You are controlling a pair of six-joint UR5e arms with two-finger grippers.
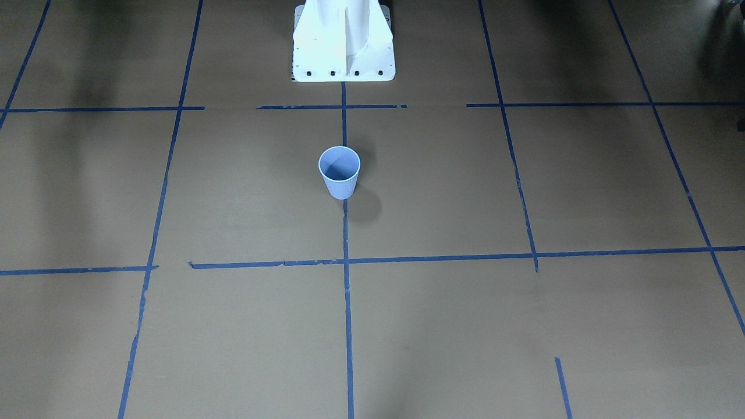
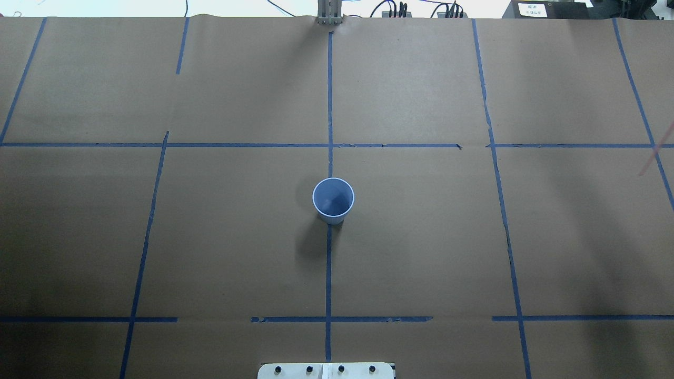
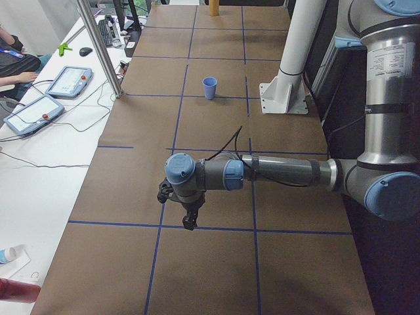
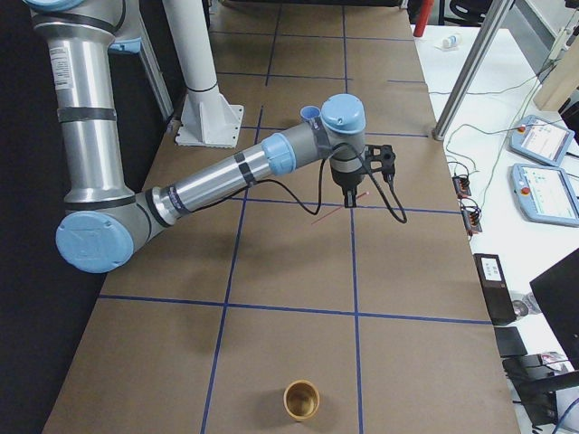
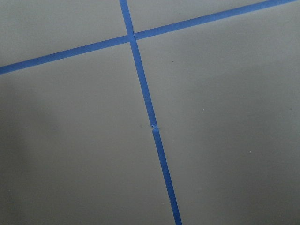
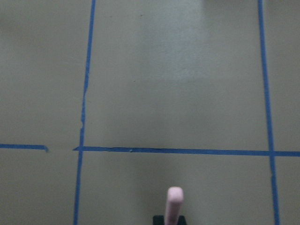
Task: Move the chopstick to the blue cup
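Note:
The blue cup (image 1: 339, 171) (image 2: 333, 200) stands upright with nothing in it at the table's middle, on the centre tape line. Far to the robot's right, the pale pink chopstick (image 4: 326, 215) (image 2: 646, 164) is tilted above the table, and my right gripper (image 4: 349, 203) is shut on it. In the right wrist view the chopstick's end (image 6: 174, 201) sticks out large and blurred above a dark fingertip (image 6: 168, 220). My left gripper (image 3: 189, 220) hangs low over the table on the robot's left, far from the cup (image 3: 209, 87); I cannot tell whether it is open or shut.
The white robot base (image 1: 343, 46) is bolted close behind the cup. A tan cup (image 4: 301, 400) stands near the table's right end. Blue tape lines cross the brown table (image 2: 421, 252). Metal posts (image 3: 98, 46), control tablets (image 3: 69, 82) and cables line the operators' side.

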